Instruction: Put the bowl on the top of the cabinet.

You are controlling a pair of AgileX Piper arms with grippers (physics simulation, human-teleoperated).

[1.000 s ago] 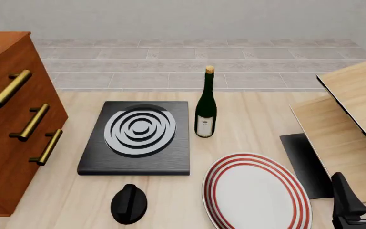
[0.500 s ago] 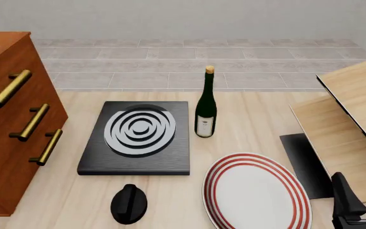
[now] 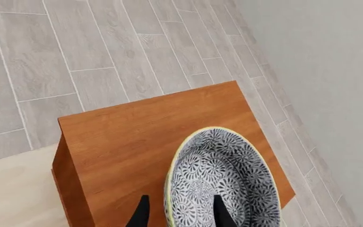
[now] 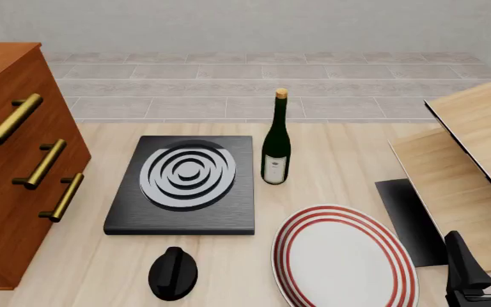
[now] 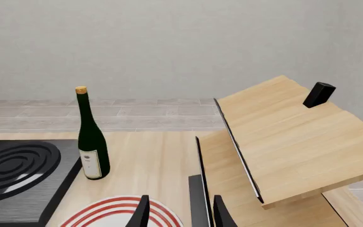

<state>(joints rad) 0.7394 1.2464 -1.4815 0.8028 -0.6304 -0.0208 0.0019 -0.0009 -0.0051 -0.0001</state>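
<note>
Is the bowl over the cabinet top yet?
Yes, the left wrist view shows the bowl above the cabinet top, the left gripper straddling its rim.

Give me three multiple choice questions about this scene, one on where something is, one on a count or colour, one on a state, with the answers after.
1. Where is the bowl?
A. On the red-ringed plate
B. Over the cabinet's top, between the left hand's fingers
C. On the stove plate

2. How many brass handles does the cabinet show?
A. Three
B. One
C. Five

3. How does the wine bottle stand?
A. Lying on its side
B. Leaning on the cabinet
C. Upright on the table

Answers: B, the left wrist view shows the left hand straddling the bowl's rim above the wooden top. A, three bars show in the front view. C, its cork points straight up.
</note>
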